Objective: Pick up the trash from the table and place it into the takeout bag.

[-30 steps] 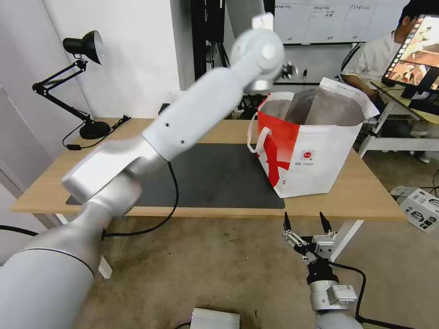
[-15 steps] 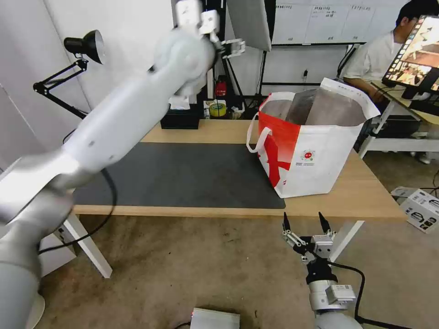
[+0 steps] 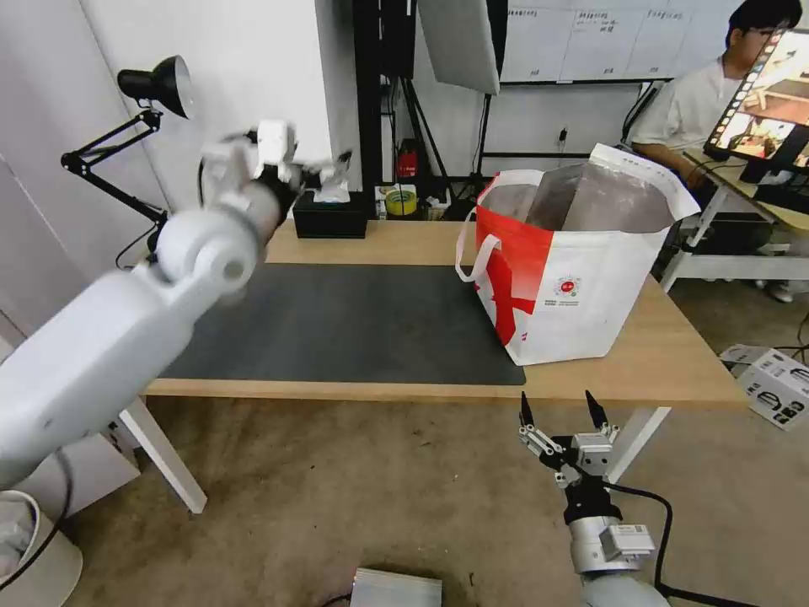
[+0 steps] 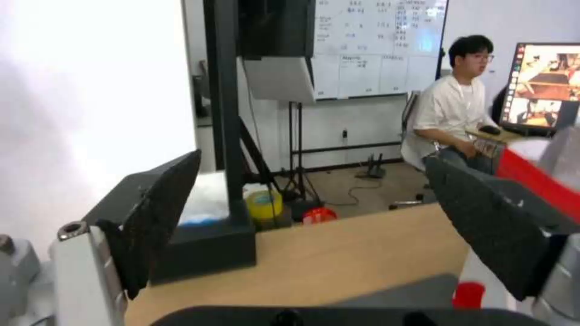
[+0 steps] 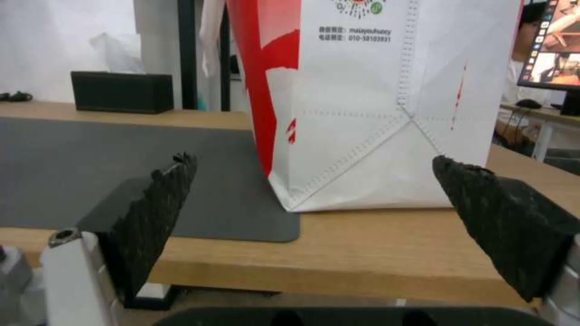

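The one red-and-white foil-lined takeout bag (image 3: 573, 278) hides its contents near the light wooden table's (image 3: 666, 362) right edge; both the left gripper (image 3: 324, 169) and right gripper (image 3: 556, 410) gape empty.

Table (image 3: 674, 371): we see light wood on white legs.
On it: dark grey mat (image 3: 354, 324), takeout bag (image 3: 573, 278), black tissue box (image 3: 330, 217), desk lamp (image 3: 143, 152).

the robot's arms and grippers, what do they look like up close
Both arms are smooth white-and-silver tubes with rounded joints, and a black cable runs off the right wrist. The left gripper and right gripper have pale metal bodies. Their jaws are black, wedge-shaped, with rough textured faces, tapering to points.
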Robot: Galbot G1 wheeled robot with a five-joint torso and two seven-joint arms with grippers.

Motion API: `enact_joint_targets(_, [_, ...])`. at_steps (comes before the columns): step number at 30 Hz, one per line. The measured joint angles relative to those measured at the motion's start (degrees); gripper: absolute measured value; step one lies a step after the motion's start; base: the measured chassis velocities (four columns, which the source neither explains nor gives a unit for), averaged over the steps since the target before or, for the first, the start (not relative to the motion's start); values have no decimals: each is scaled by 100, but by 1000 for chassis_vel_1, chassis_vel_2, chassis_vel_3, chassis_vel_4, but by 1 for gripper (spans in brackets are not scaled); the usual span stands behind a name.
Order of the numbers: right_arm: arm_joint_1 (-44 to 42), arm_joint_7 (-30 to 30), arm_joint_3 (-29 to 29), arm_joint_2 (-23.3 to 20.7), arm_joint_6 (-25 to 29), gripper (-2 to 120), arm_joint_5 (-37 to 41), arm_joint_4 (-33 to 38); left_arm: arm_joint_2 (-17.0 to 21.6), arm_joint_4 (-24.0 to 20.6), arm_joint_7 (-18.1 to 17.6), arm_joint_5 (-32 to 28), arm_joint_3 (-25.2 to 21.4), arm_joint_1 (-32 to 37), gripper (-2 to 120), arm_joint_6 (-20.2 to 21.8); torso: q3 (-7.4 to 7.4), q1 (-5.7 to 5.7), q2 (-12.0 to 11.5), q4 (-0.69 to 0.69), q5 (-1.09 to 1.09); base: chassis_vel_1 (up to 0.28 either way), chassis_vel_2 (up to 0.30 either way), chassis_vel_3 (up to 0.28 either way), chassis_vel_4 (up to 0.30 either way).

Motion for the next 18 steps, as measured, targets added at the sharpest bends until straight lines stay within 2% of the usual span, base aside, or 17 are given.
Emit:
enact_joint_targets(1, [0, 0, -2, 0, -1, 97, -1, 1, 77, -135, 69, 81, -212, 271, 100, -68, -1, -1, 1, 0, 4, 0, 0, 0, 0])
enact_joint_targets(2, [7, -1, -13, -10, -2, 97, -2, 3, 196, -374, 196, 297, -668, 875, 100, -147, -1, -1, 1, -2, 4, 0, 0, 0, 0])
enact_joint_targets(3, [7, -1, -13, -10, -2, 97, -2, 3, 196, -374, 196, 297, -668, 875, 100, -147, -1, -1, 1, -2, 4, 0, 0, 0, 0])
enact_joint_targets(4, [37, -2, -55, -36, -8, 97, -2, 2, 336, -617, 320, 588, -1206, 1582, 100, -290, 0, 0, 1, -1, -2, 0, 0, 0, 0])
enact_joint_targets(5, [40, -4, -67, -32, -9, 97, -2, -7, 457, -806, 356, 851, -1628, 2213, 100, -445, -1, -1, 1, 5, 4, 0, 0, 0, 0])
enact_joint_targets(6, [7, -6, -55, -4, -9, 97, -4, -11, 497, -980, 367, 1065, -1972, 2812, 100, -559, -1, -1, 1, 2, 1, 0, 0, 0, 0])
enact_joint_targets(7, [7, -6, -55, -4, -9, 97, -4, -11, 497, -980, 367, 1065, -1972, 2812, 100, -559, -1, -1, 1, 2, 1, 0, 0, 0, 0])
enact_joint_targets(8, [-1, -5, -40, 22, -9, 97, -17, -11, 470, -1151, 368, 1317, -2361, 3420, 100, -658, -1, -1, 1, -1, 4, 0, 0, 0, 0])
enact_joint_targets(11, [-76, -6, 25, 80, 1, 97, -70, 31, 320, -1269, 342, 1497, -2551, 3897, 100, -749, 0, -1, 1, 3, 3, 0, 0, 0, 0])
enact_joint_targets(14, [-176, -5, 101, 136, 9, 97, -120, 97, 158, -1317, 332, 1748, -2622, 4182, 100, -876, 0, -1, 1, -3, 3, 0, 0, 0, 0])
enact_joint_targets(18, [-236, -7, 144, 167, 12, 97, -174, 141, -205, -1438, 331, 2332, -2968, 4959, 100, -1184, 0, -1, 1, 0, 4, 0, 0, 0, 0])
